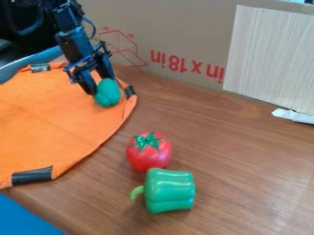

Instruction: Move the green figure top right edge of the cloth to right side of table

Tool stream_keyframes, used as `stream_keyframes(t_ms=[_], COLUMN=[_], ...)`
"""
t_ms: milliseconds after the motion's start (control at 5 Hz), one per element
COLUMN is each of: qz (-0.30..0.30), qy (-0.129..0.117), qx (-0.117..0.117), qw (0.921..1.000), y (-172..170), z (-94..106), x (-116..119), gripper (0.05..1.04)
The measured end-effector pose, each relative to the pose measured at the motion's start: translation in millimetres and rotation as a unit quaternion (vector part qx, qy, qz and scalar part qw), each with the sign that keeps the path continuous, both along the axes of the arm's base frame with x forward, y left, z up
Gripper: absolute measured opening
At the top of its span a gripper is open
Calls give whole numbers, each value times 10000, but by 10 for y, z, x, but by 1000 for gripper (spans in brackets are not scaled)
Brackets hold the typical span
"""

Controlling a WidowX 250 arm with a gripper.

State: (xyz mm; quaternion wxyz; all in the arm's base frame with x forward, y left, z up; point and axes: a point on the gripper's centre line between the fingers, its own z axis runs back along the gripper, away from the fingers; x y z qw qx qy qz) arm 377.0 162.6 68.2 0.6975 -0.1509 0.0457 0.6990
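The black gripper [101, 83] hangs over the upper right part of the orange cloth [55, 114], right at the green figure [108, 94]. This figure is rounded and dark green, at the cloth's upper right edge beside a black patch. The gripper covers part of its upper left side. Whether the figure touches the cloth or is slightly above it, I cannot tell.
On the wooden table [233, 156], a red tomato [148, 152] stands right of the cloth, with a green pepper [170, 190] just below it. A cardboard wall [184, 32] and a pale board [270, 55] border the back.
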Motion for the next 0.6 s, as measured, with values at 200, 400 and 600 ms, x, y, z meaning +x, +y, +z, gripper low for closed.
stream_keyframes(t_ms=[200, 400, 600], qz=[-22, -158, -337], qy=[-80, -289, -364], qx=[-162, -154, -141], qw=[9998, 9993, 9987], y=[-103, -261, -431], z=[159, 363, 453], x=[17, 83, 87], gripper=[668, 668, 668])
